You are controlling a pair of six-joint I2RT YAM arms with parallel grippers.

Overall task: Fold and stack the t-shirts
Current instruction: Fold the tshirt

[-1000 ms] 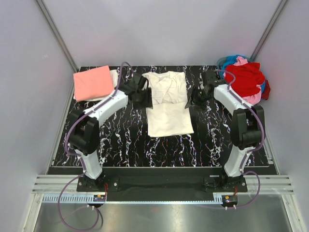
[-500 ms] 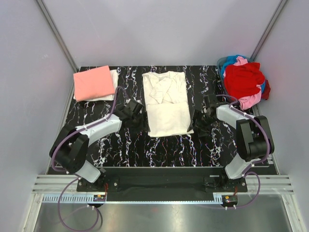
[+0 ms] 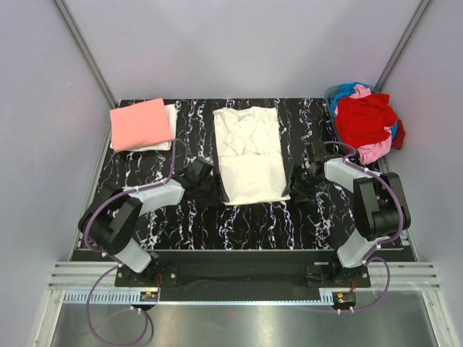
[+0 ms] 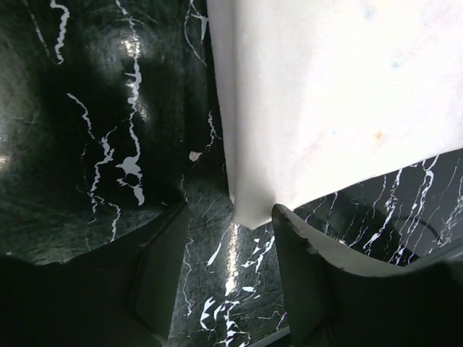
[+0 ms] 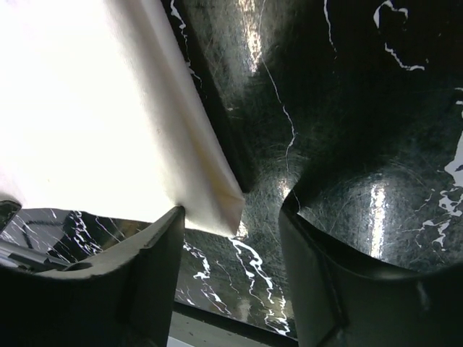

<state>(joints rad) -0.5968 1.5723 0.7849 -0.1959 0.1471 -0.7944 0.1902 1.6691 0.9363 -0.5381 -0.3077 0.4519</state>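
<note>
The cream t-shirt (image 3: 249,155) lies flat at the middle of the table with its sleeves folded in. My left gripper (image 3: 210,189) sits low at its near left corner and my right gripper (image 3: 297,188) at its near right corner. In the left wrist view the hem corner (image 4: 249,206) pokes between the open fingers (image 4: 311,267), untouched by the left one. In the right wrist view the other corner (image 5: 217,199) lies between open fingers (image 5: 137,267), its edge against the left one. A folded salmon-pink shirt (image 3: 139,123) rests on a white one (image 3: 171,116) at the back left.
A loose heap of red (image 3: 367,117), pink (image 3: 372,150) and blue (image 3: 337,94) shirts sits at the back right corner. The black marbled table (image 3: 253,228) ends at a metal rail close to the arm bases. Grey walls stand on both sides.
Both arms have drawn back from the shirt's sleeve area to its near hem corners and dropped low to the table. The cream shirt stays put with its sleeves folded in.
</note>
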